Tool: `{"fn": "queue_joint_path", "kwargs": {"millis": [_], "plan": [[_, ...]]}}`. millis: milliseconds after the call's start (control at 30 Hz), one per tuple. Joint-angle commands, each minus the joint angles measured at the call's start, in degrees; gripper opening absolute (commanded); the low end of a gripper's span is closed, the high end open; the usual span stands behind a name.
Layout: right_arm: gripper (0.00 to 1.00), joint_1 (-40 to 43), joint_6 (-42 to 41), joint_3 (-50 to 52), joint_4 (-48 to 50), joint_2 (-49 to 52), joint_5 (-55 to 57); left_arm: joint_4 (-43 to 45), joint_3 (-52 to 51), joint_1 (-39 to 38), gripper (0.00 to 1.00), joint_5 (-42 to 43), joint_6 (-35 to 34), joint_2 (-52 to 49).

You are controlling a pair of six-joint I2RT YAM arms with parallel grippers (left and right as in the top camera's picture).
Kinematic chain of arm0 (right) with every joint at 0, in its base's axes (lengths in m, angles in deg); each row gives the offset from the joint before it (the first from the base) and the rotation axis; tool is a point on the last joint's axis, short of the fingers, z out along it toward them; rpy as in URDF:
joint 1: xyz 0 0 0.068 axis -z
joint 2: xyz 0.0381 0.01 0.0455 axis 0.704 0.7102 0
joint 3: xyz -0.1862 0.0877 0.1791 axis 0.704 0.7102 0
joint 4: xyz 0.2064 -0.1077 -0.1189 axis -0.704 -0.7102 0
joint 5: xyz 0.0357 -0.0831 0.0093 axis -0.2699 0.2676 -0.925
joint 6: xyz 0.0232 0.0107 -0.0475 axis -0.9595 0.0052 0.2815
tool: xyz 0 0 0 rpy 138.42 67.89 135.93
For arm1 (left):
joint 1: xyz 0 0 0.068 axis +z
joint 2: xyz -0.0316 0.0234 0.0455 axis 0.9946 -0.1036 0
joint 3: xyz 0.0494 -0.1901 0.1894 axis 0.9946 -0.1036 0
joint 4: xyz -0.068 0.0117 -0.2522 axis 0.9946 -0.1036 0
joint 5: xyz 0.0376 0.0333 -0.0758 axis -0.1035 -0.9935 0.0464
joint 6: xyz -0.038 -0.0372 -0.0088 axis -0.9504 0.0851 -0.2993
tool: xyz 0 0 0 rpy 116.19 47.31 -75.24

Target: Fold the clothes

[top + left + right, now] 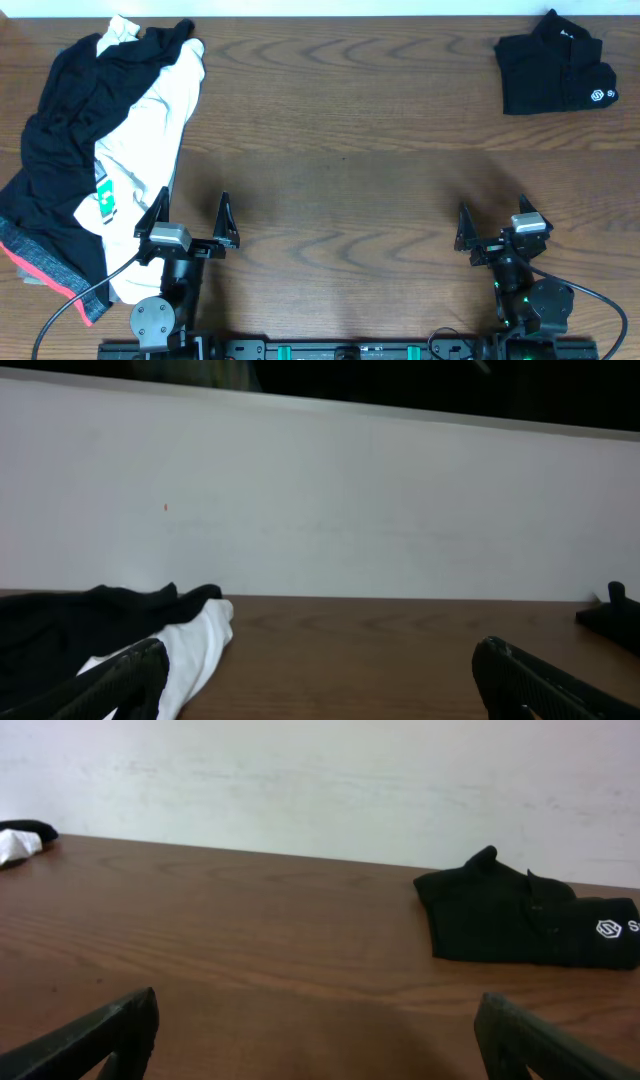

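A heap of clothes lies at the table's left: a black garment (75, 110) draped over a white top (150, 140) with a green mark (104, 196), and a coral-red-edged black piece (45, 265) at the front. In the left wrist view the black garment (60, 630) and white top (195, 650) sit at lower left. A folded black shirt (555, 65) with small white round logos rests at the far right, also seen as the folded shirt (520, 915) in the right wrist view. My left gripper (191, 215) stands open beside the heap, empty. My right gripper (492, 222) is open over bare wood.
The wooden table (340, 150) spans the view, with a white wall (320, 500) behind its far edge. Arm bases and cables sit at the front edge.
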Motion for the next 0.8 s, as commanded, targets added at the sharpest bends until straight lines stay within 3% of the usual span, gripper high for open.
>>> {"fn": "queue_joint_path", "kwargs": {"millis": [0,400,767], "plan": [[0.99,0.28,-0.39,0.09,-0.24,-0.35,0.52,-0.59,-0.35,-0.33,0.98,-0.39,1.16,0.63],[0.99,0.28,-0.37,0.09,-0.26,-0.35,0.52,-18.51,-0.35,-0.33,0.98,-2.25,1.42,0.63],[0.99,0.28,-0.37,0.09,-0.26,-0.35,0.52,-18.45,-0.35,-0.33,0.98,-2.45,1.81,0.61]]}}
